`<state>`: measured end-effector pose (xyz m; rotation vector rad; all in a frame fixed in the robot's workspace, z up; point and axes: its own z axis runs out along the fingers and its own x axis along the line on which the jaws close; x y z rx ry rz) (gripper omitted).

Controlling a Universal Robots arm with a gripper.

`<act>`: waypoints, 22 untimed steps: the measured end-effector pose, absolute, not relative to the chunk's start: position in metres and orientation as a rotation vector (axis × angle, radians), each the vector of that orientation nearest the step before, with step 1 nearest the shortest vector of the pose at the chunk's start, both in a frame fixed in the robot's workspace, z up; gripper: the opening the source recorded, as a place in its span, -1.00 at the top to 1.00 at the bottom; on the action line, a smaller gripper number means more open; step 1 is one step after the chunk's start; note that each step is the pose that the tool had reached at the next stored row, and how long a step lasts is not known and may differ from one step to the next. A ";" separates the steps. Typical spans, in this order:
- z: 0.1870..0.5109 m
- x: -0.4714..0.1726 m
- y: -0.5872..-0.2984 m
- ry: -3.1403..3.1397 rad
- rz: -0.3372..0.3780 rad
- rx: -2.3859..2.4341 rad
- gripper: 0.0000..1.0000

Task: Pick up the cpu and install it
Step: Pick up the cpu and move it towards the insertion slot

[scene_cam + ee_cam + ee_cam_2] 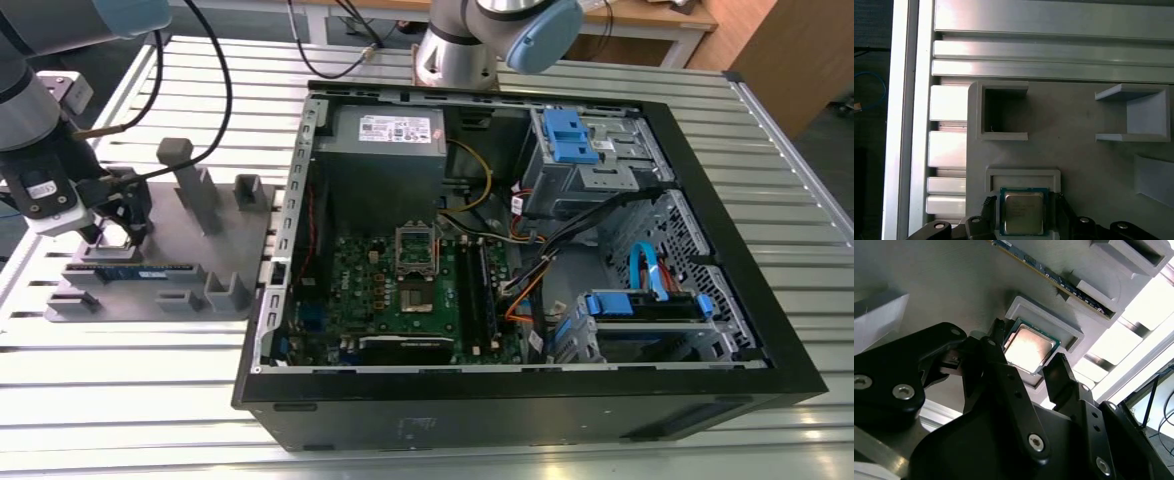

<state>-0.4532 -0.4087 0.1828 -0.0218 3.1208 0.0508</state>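
Note:
The cpu [1029,347] [1024,212], a small silvery square with a green edge, lies at its shallow recess in the grey fixture plate [214,250] on the exterior view's left. My gripper [118,238] [1026,352] [1024,202] is down over it. One black finger [996,342] is beside one edge of the chip and the other finger [1059,367] is beside the opposite edge, but the gripper is not shut on the cpu. Whether the chip has left the recess I cannot tell. The motherboard's socket frame [416,252] stands inside the open computer case [534,385].
A blue-green memory stick [127,270] [1054,277] rests in a slot of the fixture beside the cpu. Grey upright holders [187,180] [1134,115] rise from the plate. Cables and blue drive bays [587,140] crowd the case. The slatted metal table [134,350] surrounds everything.

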 end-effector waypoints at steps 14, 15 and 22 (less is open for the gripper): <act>0.184 -0.453 -0.409 3.121 0.051 -0.022 0.06; 0.184 -0.453 -0.409 3.121 0.051 -0.022 0.06; 0.186 -0.453 -0.409 3.121 0.051 -0.022 0.06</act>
